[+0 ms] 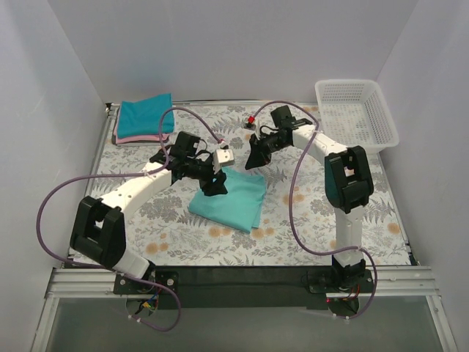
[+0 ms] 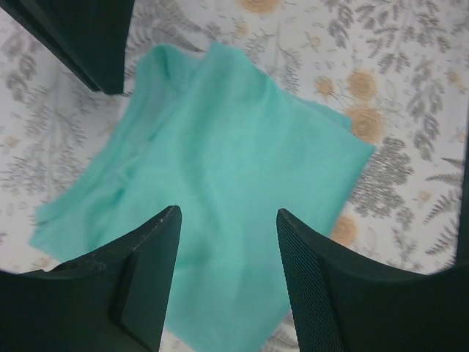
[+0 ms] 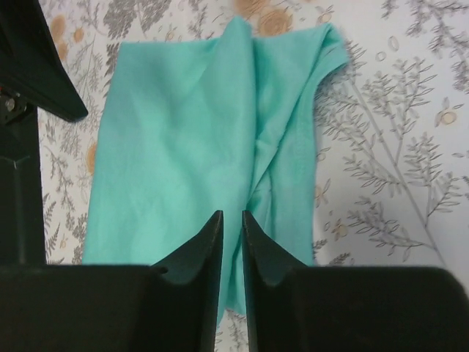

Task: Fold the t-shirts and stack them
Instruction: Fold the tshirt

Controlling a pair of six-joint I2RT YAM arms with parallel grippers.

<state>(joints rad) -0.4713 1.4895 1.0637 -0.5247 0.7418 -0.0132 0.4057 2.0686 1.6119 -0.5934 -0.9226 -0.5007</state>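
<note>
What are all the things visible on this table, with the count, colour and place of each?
sea-green cloth t-shirt: one, sea-green, folded, middle of the table.
teal-blue cloth t-shirt: one, darker teal-blue, folded, far left corner, on top of the pink one.
pink cloth t-shirt: one, pink, under the teal-blue one, only its edge shows.
white plastic mesh basket: one, white, far right corner.
floral table cover: one, white, grey and orange.
left gripper: one, black, jaws apart, above the sea-green shirt.
right gripper: one, black, jaws nearly closed, above the same shirt.
</note>
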